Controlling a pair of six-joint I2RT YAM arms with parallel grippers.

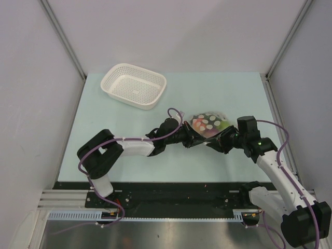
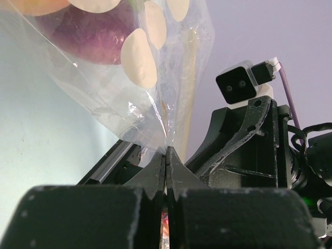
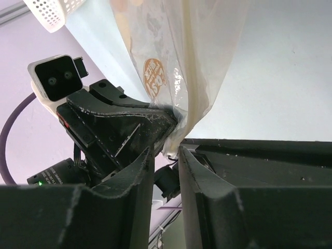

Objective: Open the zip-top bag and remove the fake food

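Looking down from the top camera, I see the zip-top bag (image 1: 207,123) raised near the middle of the tabletop (image 1: 104,119), between my two grippers. My left gripper (image 1: 188,137) meets it at its 8 o'clock and my right gripper (image 1: 219,139) at its 4 o'clock. The fake food (image 1: 199,124) shows only as orange, red, pink and green patches behind the white dots. The white basket (image 1: 120,78) sits well apart at the bag's 11 o'clock. I cannot make out either gripper's fingers from here.

On my left wrist camera, the left gripper (image 2: 166,155) is pressed together, pinching a thin fold of the bag (image 2: 155,78). A purple piece (image 2: 91,36) shows blurred through the plastic at 11 o'clock. An orange piece (image 2: 36,4) is cut off by the top edge.

On my right wrist camera, the right gripper (image 3: 165,155) stands a little apart. The bag (image 3: 202,52) comes down to the mouth of that gap. I cannot tell whether it touches either finger. A corner of the basket (image 3: 52,10) is cropped at 11 o'clock.
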